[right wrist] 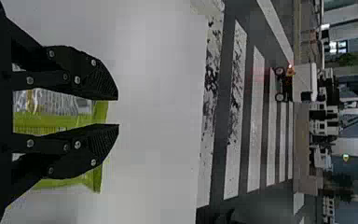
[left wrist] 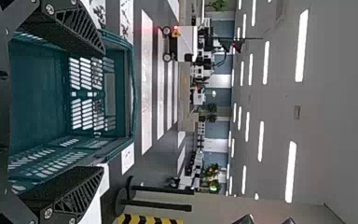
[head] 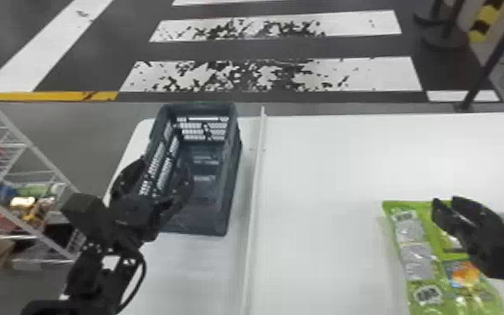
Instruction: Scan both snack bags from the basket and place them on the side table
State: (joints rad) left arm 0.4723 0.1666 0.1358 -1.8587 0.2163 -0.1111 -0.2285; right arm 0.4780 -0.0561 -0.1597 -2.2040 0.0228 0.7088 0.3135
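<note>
We count two grippers, one basket and green snack packaging on one white tabletop. At the centre-left of the head view, our left gripper (head: 165,172) has its two fingers spread wide, at the near part of the basket (head: 233,167). We cannot tell whether either finger touches it. In the left wrist view the basket lies beyond the gap between those two fingers.

At the lower right of the head view, our right gripper (head: 446,202) has two fingers held apart by a narrow gap, with nothing pinched between them. It is over the green snack bag (head: 416,259), which lies flat on the white table (head: 326,243). We make out one green outline there; whether a second bag lies against it, we cannot tell.

One thin white strip (head: 256,180) runs from the middle of the frame down to its bottom edge, the basket to its left and the green packaging to its right. At the left edge stands one white wire rack (head: 33,146) holding mixed goods, too blurred for us to count. Across the top middle we count two broad, worn white floor stripes (head: 389,75). In the left wrist view we also count two dark posts (left wrist: 163,190) with round bases.
</note>
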